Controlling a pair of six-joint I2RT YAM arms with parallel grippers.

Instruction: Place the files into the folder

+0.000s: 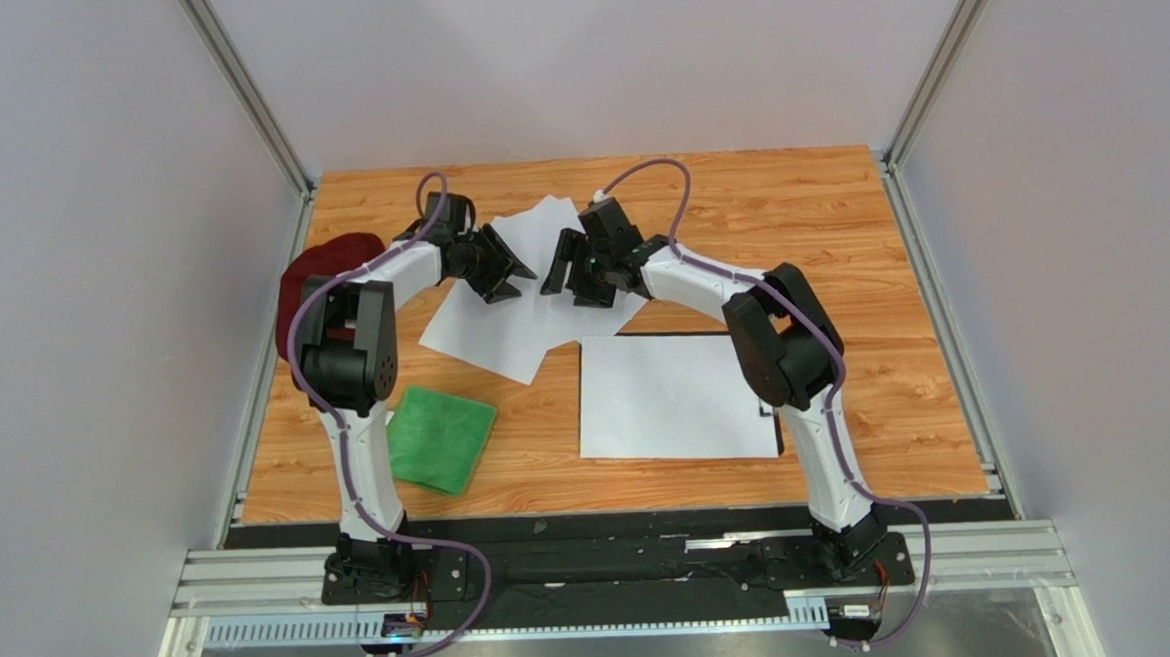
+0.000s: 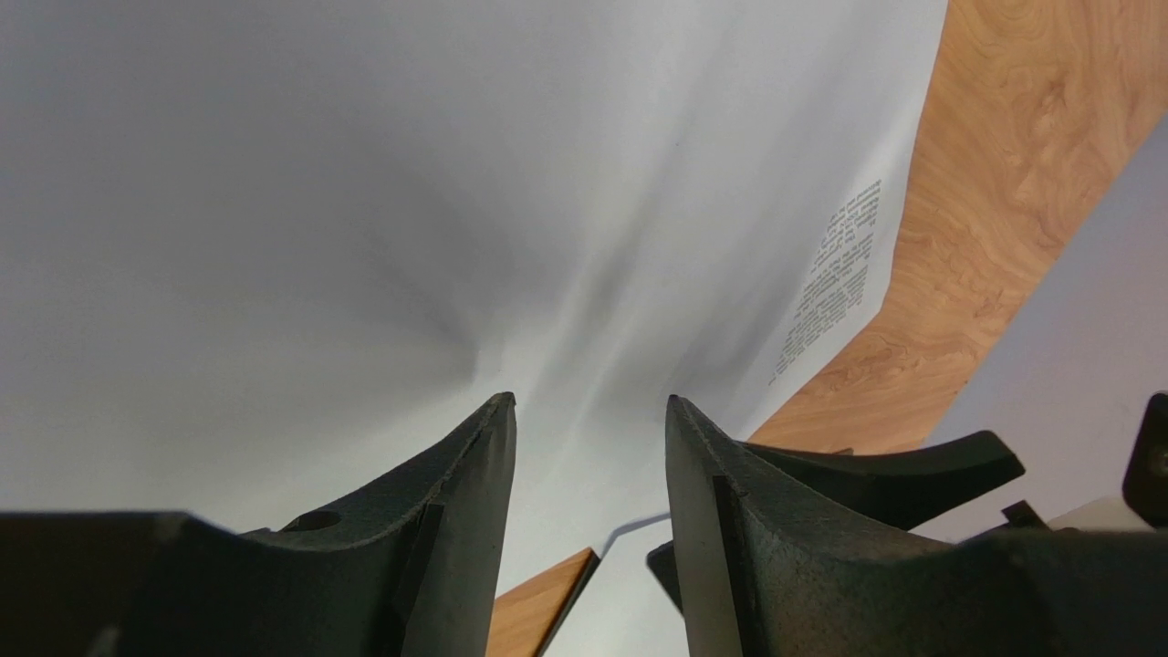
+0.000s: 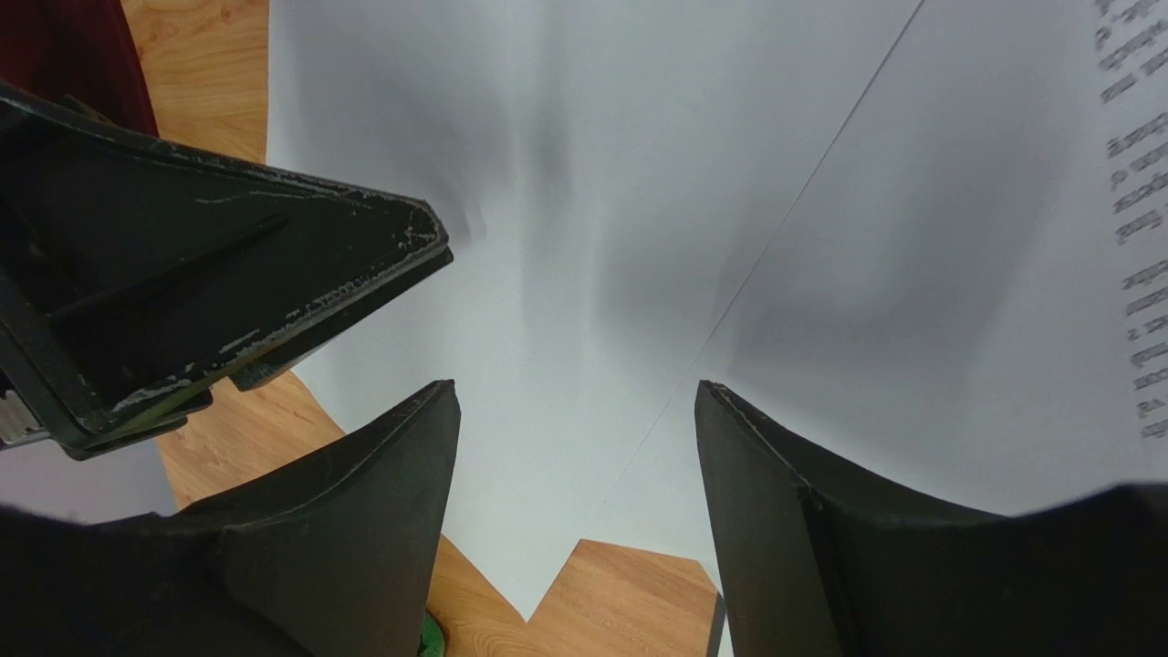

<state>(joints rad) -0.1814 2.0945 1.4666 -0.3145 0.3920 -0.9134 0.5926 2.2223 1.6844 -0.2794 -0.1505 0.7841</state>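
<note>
Lying nearest the arm bases, a green square cloth (image 1: 442, 437) sits left of a single white sheet (image 1: 670, 396); a thin dark strip along that sheet's right edge may be the black folder (image 1: 775, 427), nearly all covered. Farther back on the wooden table (image 1: 842, 225), the files (image 1: 523, 317) are fanned in a loose overlapping pile. The left end effector (image 1: 501, 273) is pressed onto the pile, its fingers (image 2: 453, 507) held apart on a raised crease of paper. Facing it, the right end effector (image 1: 561, 273) hangs over the same pile with jaws apart. A dark red hat (image 1: 315, 275) lies at the far left edge.
</note>
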